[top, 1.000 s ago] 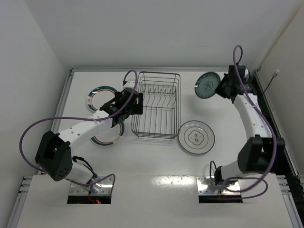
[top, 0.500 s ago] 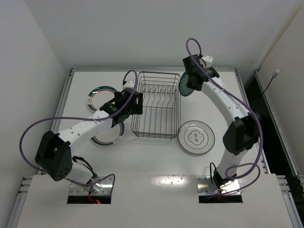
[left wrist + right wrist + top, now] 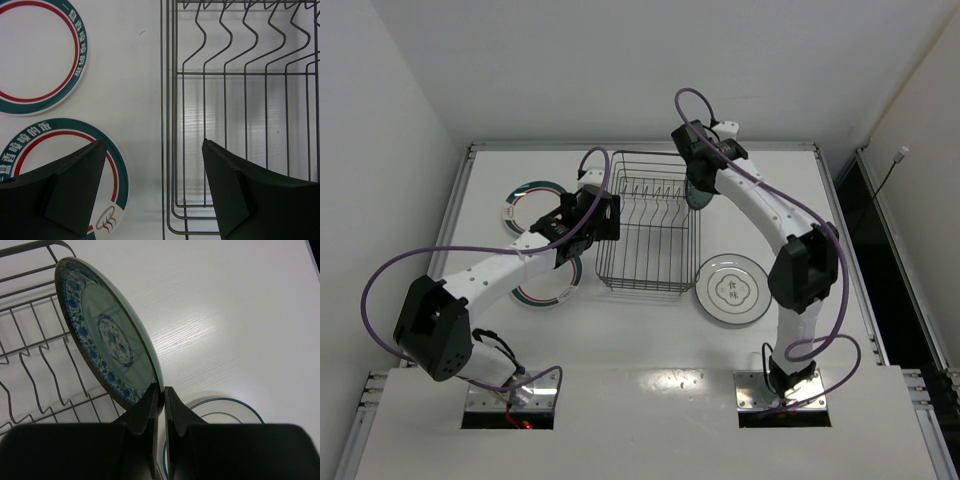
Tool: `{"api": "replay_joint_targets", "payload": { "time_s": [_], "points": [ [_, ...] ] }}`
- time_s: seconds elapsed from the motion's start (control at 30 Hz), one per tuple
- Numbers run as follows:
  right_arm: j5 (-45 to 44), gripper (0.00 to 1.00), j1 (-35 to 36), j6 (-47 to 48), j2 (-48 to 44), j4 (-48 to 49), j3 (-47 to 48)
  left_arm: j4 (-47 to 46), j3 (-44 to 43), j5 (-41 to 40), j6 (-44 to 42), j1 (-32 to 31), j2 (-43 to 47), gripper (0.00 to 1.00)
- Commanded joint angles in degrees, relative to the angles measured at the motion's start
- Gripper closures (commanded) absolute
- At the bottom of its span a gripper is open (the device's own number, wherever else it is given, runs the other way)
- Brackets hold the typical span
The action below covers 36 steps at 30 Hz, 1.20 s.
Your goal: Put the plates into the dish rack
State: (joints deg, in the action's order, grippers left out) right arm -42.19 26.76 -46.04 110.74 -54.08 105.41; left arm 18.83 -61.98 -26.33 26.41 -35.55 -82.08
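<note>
**Plates: the teal plate [image 3: 107, 345] at the dish rack [image 3: 648, 286], three flat on the bench [image 3: 650, 340]**

My right end effector [image 3: 161, 390] is clamped on the upper rim of the teal plate, with one finger on each face. The plate stands on edge, tilted, at the upper right corner of the dish rack in the top view. I cannot tell whether it touches the wires. Its face has a pale green centre with a small blue medallion, and a band of blue flower pattern runs inside the rim.

My left end effector [image 3: 154, 142] hangs with its fingers wide apart and holds nothing. It sits over the left wall of the rack, in the centre left of the top view.

Two ringed plates lie flat left of the rack. Each is white with a green outer ring, a red inner ring and white lettering. One [image 3: 535, 203] is further up the frame. The other [image 3: 545, 288] is partly under my left arm.

The white-grey plate [image 3: 732, 289], with a dark mark at its centre, lies flat just beside the rack's lower right corner.
</note>
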Motion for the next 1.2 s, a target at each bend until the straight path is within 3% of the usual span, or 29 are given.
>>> {"api": "replay_joint_targets", "payload": {
  "time_s": [0.0,0.27,0.4,0.6,0.77,0.93,1.03,1.1,1.17],
  "points": [
    [-3.9,1.0,2.4,-1.9,2.2,-1.8,4.2,-0.8,-2.0,-0.8,0.6,-0.4,0.0,0.25],
    [-4.3,1.0,5.0,-4.8,10.6,-8.5,9.8,-0.3,-2.6,-0.8,0.6,-0.4,-0.5,0.25],
    [-0.7,1.0,5.0,-4.1,11.1,-7.3,8.8,-0.3,-2.6,-0.8,0.6,-0.4,-0.5,0.25],
    [9.8,0.94,5.0,0.2,4.1,2.3,1.0,-0.3,-2.6,-0.8,0.6,-0.4,-1.1,0.25],
    [15.5,0.73,3.8,2.5,-3.2,8.4,-5.2,-0.3,-2.6,-1.4,0.6,-0.4,-1.7,0.25],
    [14.2,0.68,2.3,4.6,-8.8,5.1,-2.9,-0.3,-2.6,-2.0,0.6,-0.4,-2.2,0.25],
    [12.4,0.55,-0.6,6.4,-15.0,2.8,-4.2,-0.3,-2.6,-2.5,0.6,-0.4,-2.2,0.25],
    [15.6,0.39,-6.3,7.5,-21.1,3.6,-10.0,-0.3,-2.6,-2.5,0.6,-0.4,-1.7,0.25],
    [28.3,0.35,-12.8,9.6,-25.0,5.9,-16.3,-0.3,-2.6,-2.5,0.6,-0.4,-1.7,0.25]
  ]
}}
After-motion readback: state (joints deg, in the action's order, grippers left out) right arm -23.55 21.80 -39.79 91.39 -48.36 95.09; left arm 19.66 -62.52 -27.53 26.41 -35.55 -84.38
